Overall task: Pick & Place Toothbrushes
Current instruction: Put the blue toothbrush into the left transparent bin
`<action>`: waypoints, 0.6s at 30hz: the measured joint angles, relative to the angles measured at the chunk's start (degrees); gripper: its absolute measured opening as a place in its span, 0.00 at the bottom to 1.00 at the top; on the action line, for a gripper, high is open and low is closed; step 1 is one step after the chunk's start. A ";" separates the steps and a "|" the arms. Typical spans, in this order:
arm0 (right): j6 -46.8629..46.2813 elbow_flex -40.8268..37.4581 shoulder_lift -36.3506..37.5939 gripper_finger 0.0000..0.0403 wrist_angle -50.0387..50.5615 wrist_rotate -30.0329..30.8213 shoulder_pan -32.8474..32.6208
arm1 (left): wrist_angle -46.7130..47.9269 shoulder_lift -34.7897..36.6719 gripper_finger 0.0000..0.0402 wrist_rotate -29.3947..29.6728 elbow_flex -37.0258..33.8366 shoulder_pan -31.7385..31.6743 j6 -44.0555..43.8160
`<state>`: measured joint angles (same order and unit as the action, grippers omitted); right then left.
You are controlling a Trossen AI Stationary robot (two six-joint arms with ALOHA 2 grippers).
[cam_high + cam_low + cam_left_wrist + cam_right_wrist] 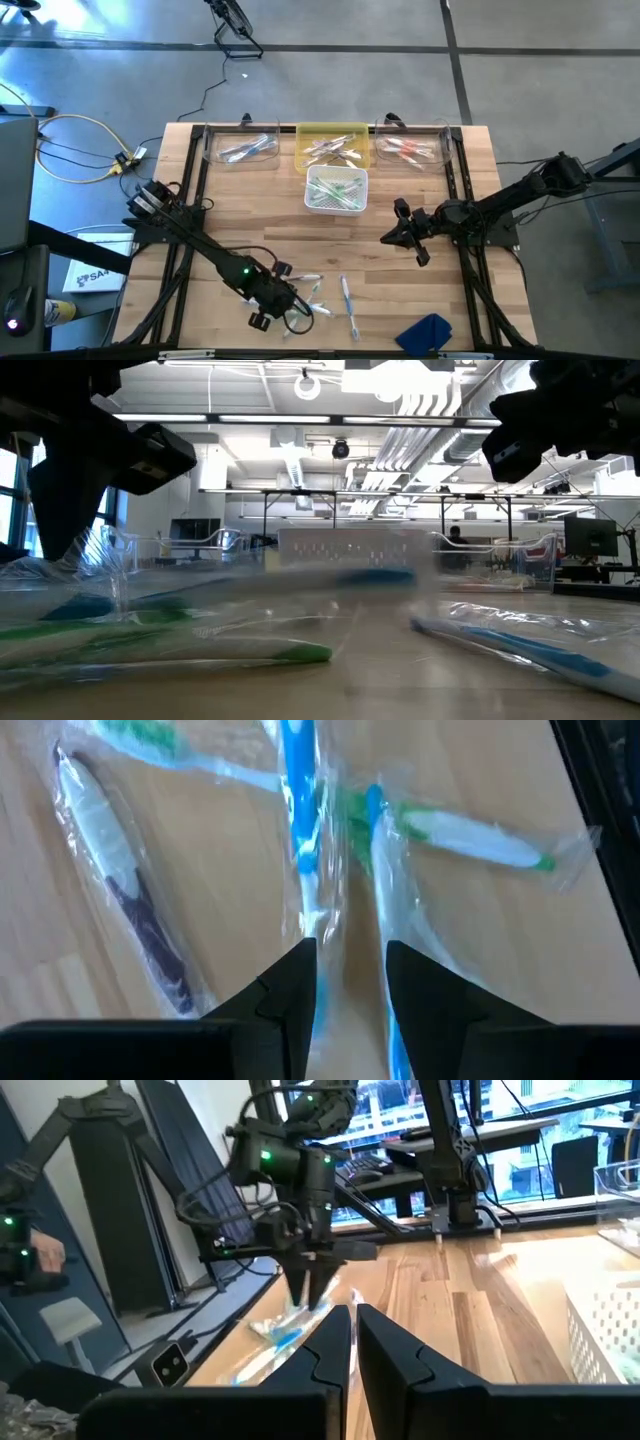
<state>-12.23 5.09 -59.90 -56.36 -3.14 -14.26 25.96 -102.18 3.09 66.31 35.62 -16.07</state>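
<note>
From above, the left gripper (290,300) is down at the near edge of the wooden table (480,170) over a loose cluster of wrapped toothbrushes (318,296), with one more toothbrush (348,297) lying just to their right and a blue cloth (425,331) farther right by the edge. The right gripper (400,232) waits over bare wood right of centre, its fingers pressed together. At the far edge stand a clear tray (240,150), a yellow tray (333,148) and another clear tray (412,150), all holding toothbrushes, with a white basket (336,190) of green ones just in front. The low view shows blurred wrapped brushes, green (180,650) and blue (530,645), lying on the table. The left wrist view shows its fingers (290,990) partly spread, straddling a blue-handled toothbrush (298,810) in clear wrap; whether they grip it I cannot tell. The right wrist view shows its closed fingers (330,1345) facing the left arm.
</note>
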 joint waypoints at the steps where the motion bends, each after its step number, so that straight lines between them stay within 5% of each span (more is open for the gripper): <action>1: 0.00 0.01 0.00 0.04 0.26 0.00 0.02 | -0.24 -0.30 0.30 0.01 0.02 0.00 -0.60; 18: 0.00 0.00 -0.02 0.04 0.54 -0.02 0.00 | -0.93 -0.95 0.30 5.91 0.06 -0.78 -2.26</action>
<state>-12.23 5.09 -59.92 -55.81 -3.16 -14.26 25.03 -103.13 9.00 66.37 34.84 -18.33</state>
